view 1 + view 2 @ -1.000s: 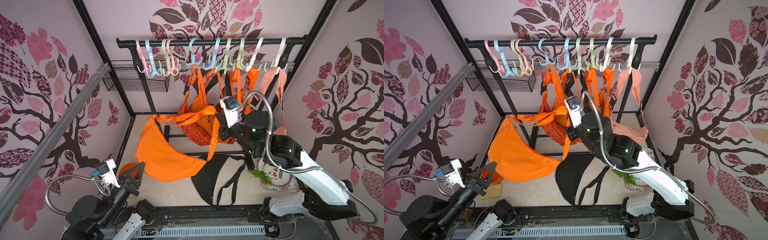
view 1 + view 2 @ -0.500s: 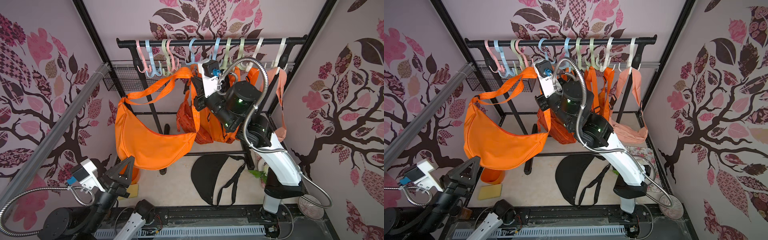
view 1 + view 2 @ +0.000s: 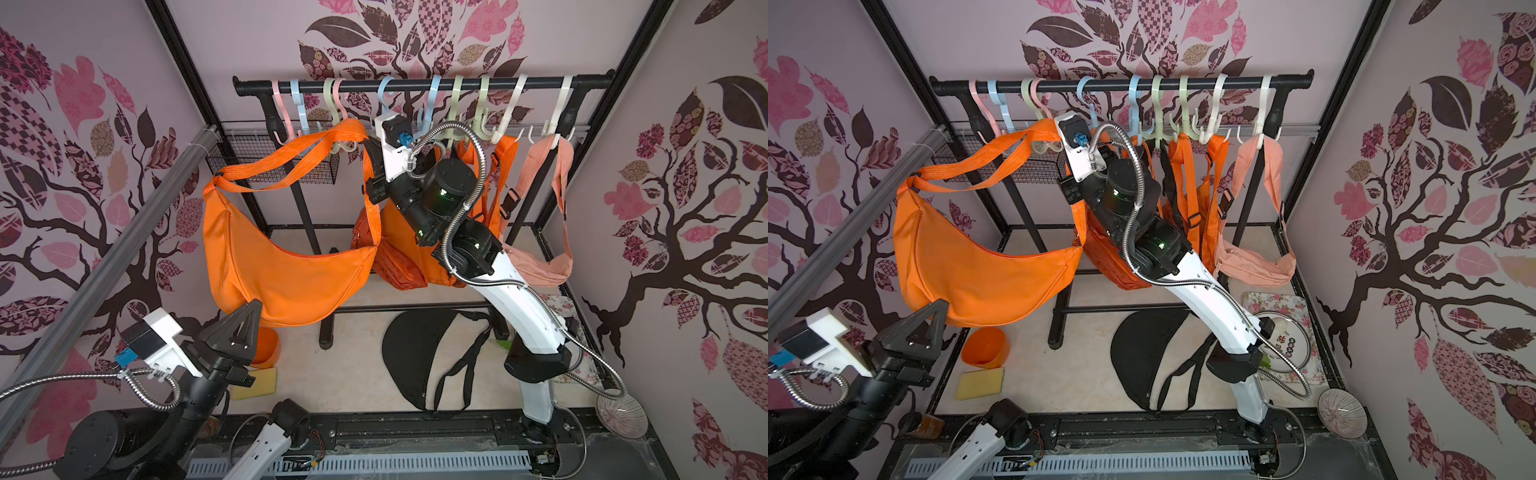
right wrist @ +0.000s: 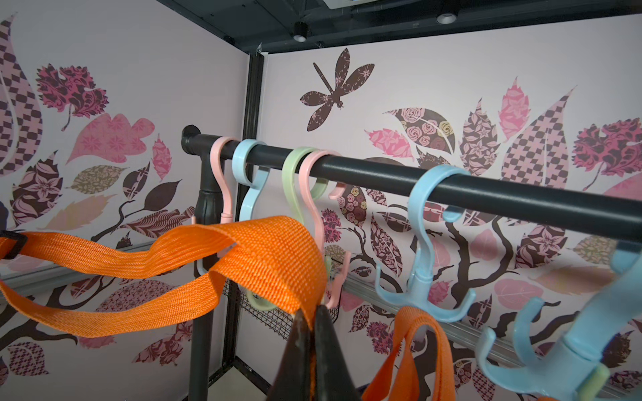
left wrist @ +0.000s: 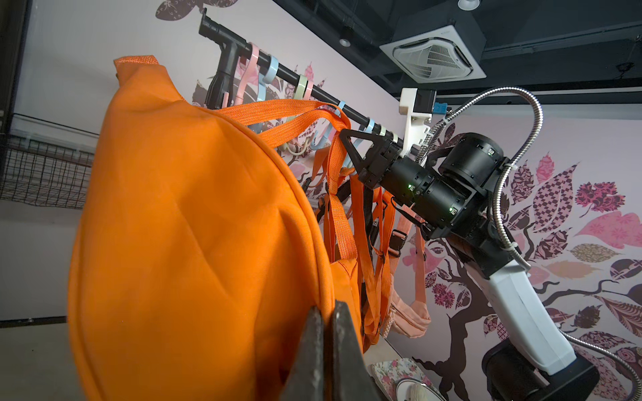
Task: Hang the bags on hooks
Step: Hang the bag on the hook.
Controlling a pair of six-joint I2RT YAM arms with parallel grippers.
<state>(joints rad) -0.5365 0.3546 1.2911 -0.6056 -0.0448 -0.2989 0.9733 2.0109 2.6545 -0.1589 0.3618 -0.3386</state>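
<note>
A: Where's the orange crossbody bag [image 3: 291, 274]?
B: Up off the floor, hanging by its strap [image 4: 271, 257] in front of the wire basket [image 3: 320, 172], near the L end of the black rail [image 3: 415, 85]. R gripper [image 4: 310, 317] is pinched tight on the strap, right by the lower prongs of the green hook [image 4: 289, 177] & pink hook [image 4: 305, 177]. Can't tell if the strap's seated on a prong.
A: L gripper [image 5: 324, 312]?
B: Fingers closed, pinching the bag's bottom edge.
A: Floor?
B: Pale beige floor [image 3: 353, 374]. Black bag [image 3: 415, 353] lies flat on it, straps trailing. Orange cup [image 3: 986, 347] & yellow sponge [image 3: 980, 382] on the L side, floral tray [image 3: 1291, 301] w/ a plate on the R.
A: Room?
B: Pale pink walls [image 3: 685, 62] w/ dark tree & leaf decals, black frame posts at the corners. Other orange bags [image 3: 1113, 266] & a peach bag [image 3: 1254, 266] hang farther along the rail.
</note>
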